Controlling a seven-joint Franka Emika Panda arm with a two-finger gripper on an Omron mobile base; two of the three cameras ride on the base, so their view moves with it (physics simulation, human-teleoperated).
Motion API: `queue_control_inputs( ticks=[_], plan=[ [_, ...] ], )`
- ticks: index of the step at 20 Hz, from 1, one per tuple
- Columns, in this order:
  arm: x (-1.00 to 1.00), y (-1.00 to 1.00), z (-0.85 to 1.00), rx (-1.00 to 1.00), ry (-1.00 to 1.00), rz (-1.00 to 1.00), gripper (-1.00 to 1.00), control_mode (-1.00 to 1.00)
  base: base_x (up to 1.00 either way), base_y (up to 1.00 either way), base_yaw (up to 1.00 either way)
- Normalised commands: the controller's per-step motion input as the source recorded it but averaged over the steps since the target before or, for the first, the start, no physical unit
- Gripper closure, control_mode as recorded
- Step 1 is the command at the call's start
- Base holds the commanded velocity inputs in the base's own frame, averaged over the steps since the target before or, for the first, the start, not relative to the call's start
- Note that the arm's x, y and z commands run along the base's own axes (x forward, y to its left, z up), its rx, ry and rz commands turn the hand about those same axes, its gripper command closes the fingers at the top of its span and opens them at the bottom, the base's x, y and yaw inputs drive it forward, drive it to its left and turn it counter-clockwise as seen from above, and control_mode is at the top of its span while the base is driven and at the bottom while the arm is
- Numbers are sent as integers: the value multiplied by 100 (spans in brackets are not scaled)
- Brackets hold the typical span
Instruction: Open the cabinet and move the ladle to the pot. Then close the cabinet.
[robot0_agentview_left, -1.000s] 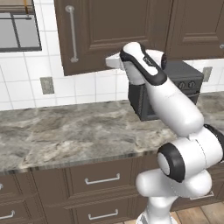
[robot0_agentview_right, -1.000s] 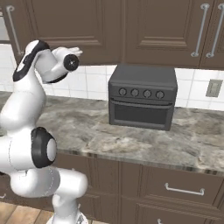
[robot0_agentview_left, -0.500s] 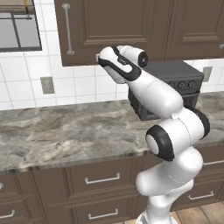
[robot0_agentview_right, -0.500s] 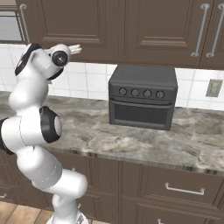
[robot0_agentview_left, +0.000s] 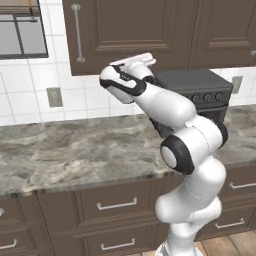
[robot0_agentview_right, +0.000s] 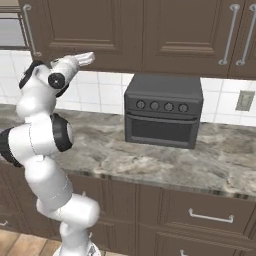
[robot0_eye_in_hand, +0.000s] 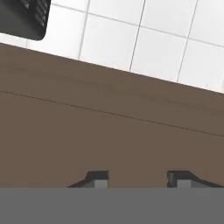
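Kitchen wall with white tiles, dark brown wall cabinets above and a grey marbled counter (robot0_agentview_left: 70, 155) below, drawers under it. Dark toaster oven (robot0_agentview_right: 163, 110) sits on the counter at the far wall, right of the arm in the left base view. Cabinet (robot0_agentview_left: 125, 32) with the long vertical silver bar handle (robot0_agentview_left: 77, 34) hangs up left, door shut flat. White arm is folded upward, wrist raised just under the cabinet's bottom edge. End effector (robot0_agentview_left: 135, 60) lies roughly level near that edge, right of the bar handle and well apart from it. Hand view looks up at the brown cabinet underside (robot0_eye_in_hand: 109, 127) with white tiles beyond; two dark fingertips (robot0_eye_in_hand: 97, 179) stand apart with a clear gap, nothing between them. Electrical outlet (robot0_agentview_left: 54, 96) on the tiles at left.
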Motion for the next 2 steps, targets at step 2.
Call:
queue_control_inputs(
  ticks=[2],
  plan=[
    [39,0,53,0,19,-16,-100,-100,0,0,0]
  ],
)
